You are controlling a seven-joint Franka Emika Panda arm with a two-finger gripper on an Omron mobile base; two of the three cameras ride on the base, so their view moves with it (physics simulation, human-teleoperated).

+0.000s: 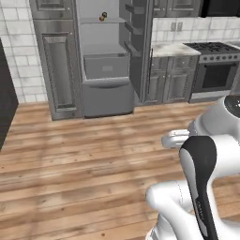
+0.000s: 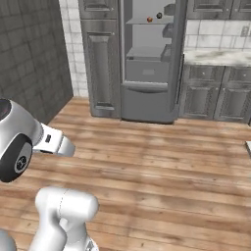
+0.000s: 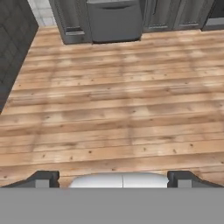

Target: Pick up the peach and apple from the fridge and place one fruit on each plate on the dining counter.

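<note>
— How is the arm sitting?

— Folded up close over its base. In the left base view a white link (image 1: 206, 187) with a dark stripe rises at the lower right, and a rounded joint sits above it. In the right base view a big white shoulder joint with a dark cap (image 2: 17, 142) shows at the left, and a white elbow segment lies below it.

— And the claw?

— In the hand view the claw (image 3: 113, 178) points down at the floor. Its two dark fingertips (image 3: 43, 178) stand wide apart at the bottom, and nothing is between them.
</note>
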